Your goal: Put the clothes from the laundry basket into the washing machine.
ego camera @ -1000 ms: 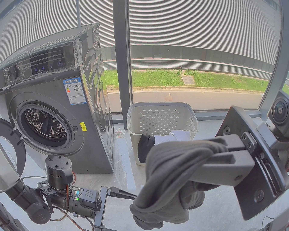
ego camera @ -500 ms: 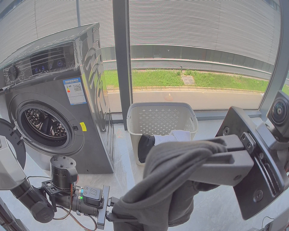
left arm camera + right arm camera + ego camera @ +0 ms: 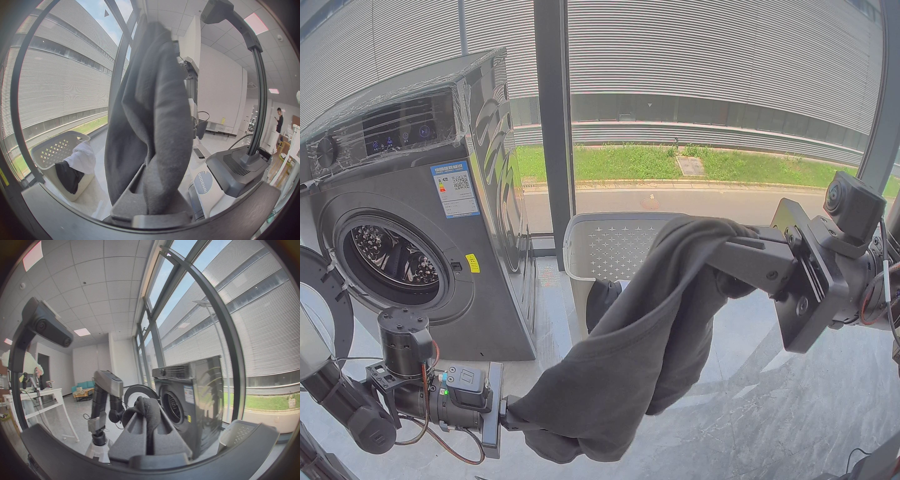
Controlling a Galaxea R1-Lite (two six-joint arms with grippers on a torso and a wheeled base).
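While the right gripper (image 3: 728,249) stands raised in mid-air, its two dark fingers are pressed together on the upper fold of a dark grey cloth garment (image 3: 637,362). The right wrist view shows the fabric pinched in the narrow slot between them. From that grip the garment hangs as a slanting sheet down to the left gripper (image 3: 507,415), which is also held in mid-air, well above the pale glossy floor (image 3: 800,406). This gripper is likewise clamped on the cloth's lower end, and in the left wrist view the fabric rises straight out from between its fingers.

Just behind the right gripper, and partly hidden by the hanging cloth, stands a pale plastic laundry basket (image 3: 594,244) with star-shaped perforations. It holds a black piece of clothing (image 3: 602,303) draped over its near rim and a white piece of clothing (image 3: 82,157) beside that one.

Beyond the left gripper — on the side away from the right gripper — stands a dark grey front-loading washing machine (image 3: 481,187). Its round door (image 3: 319,300) is swung open, and the drum opening (image 3: 394,259) is uncovered, higher than the left gripper and well apart from it. The held garment touches neither the machine nor the floor.
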